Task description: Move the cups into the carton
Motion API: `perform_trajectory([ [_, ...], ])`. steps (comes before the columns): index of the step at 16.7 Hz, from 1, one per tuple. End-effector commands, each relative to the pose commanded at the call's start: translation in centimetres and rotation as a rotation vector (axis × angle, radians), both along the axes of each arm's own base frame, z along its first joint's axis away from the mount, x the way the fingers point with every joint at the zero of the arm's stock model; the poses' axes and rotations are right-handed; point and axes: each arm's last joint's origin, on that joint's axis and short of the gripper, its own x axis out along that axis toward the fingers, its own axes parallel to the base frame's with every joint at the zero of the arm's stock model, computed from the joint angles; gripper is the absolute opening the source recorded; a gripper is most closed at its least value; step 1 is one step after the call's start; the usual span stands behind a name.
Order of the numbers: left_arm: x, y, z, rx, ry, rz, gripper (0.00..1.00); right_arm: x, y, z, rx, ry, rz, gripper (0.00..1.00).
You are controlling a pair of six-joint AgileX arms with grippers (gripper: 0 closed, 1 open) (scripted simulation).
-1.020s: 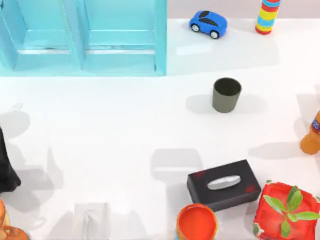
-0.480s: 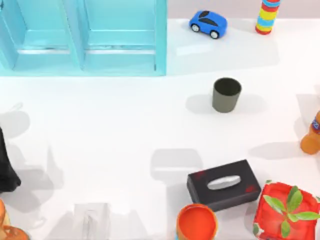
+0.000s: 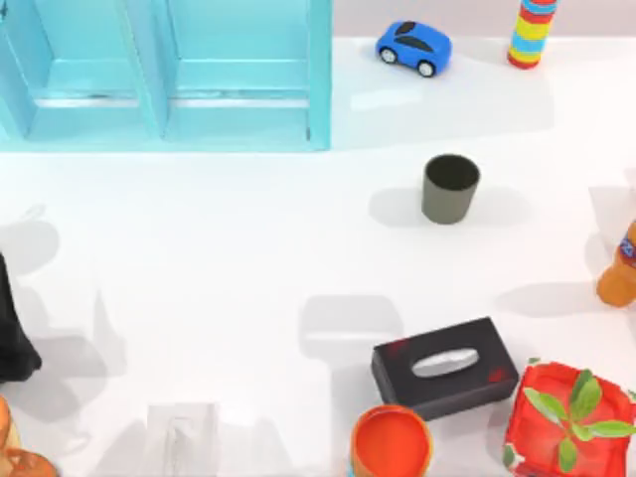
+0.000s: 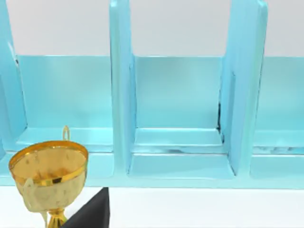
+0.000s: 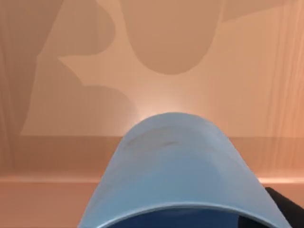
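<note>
Nothing on the tabletop (image 3: 219, 268) has shifted since a second ago; every object in the top view sits where it did.

The right arm's fingers are pinching the blue cup. In the right wrist view the blue cup (image 5: 175, 166) sits very close to the lens, its lower part cut off by the frame edge, with a dark sliver (image 5: 287, 209) at the corner beside it that is too cropped to identify. Behind the cup is a tan surface (image 5: 156, 57) crossed by shadows.

The left wrist view faces a pale-blue compartmented rack (image 4: 180, 95), with a gold trophy (image 4: 49, 175) in front of it, its foot cut off.

In the top view the olive-grey cup (image 3: 450, 188) stands upright at about 2 o'clock from the tabletop's middle, well apart from everything. The rack fills 11 o'clock. A black tissue box (image 3: 445, 366) lies at 5 o'clock, and just beside it the orange pot (image 3: 392, 442) is cropped by the lower edge. A black shape (image 3: 12, 333) at 9 o'clock is mostly out of frame.
</note>
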Motion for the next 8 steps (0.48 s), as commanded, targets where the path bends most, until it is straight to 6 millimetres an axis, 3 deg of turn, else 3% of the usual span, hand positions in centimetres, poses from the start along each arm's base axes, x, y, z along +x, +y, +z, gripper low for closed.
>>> perform_trajectory([
  [8, 0.0, 0.0, 0.0, 0.0, 0.0, 0.0, 1.0, 0.0, 0.0, 0.0, 0.0, 0.0, 0.0, 0.6],
])
